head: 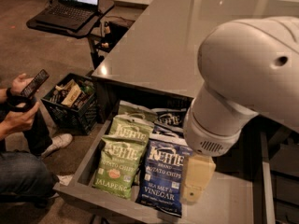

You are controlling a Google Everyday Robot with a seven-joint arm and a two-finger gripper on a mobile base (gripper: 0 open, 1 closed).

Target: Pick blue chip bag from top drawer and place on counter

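Note:
The top drawer [79, 171] is pulled open below the grey counter [168, 45]. A blue Kettle sea salt and vinegar chip bag [163, 174] stands upright in it, at the front centre. A green jalapeno bag [119, 164] stands to its left, and more bags sit behind both. My gripper [195, 185] hangs under the big white arm [243, 78], low over the drawer just right of the blue bag's right edge. Only its cream-coloured body shows.
A seated person [21, 125] holding a phone is at the left. A black crate [70, 99] of items stands on the floor by the drawer. A laptop [74, 3] sits on a stand at the back left. The drawer's right part [233, 204] is bare.

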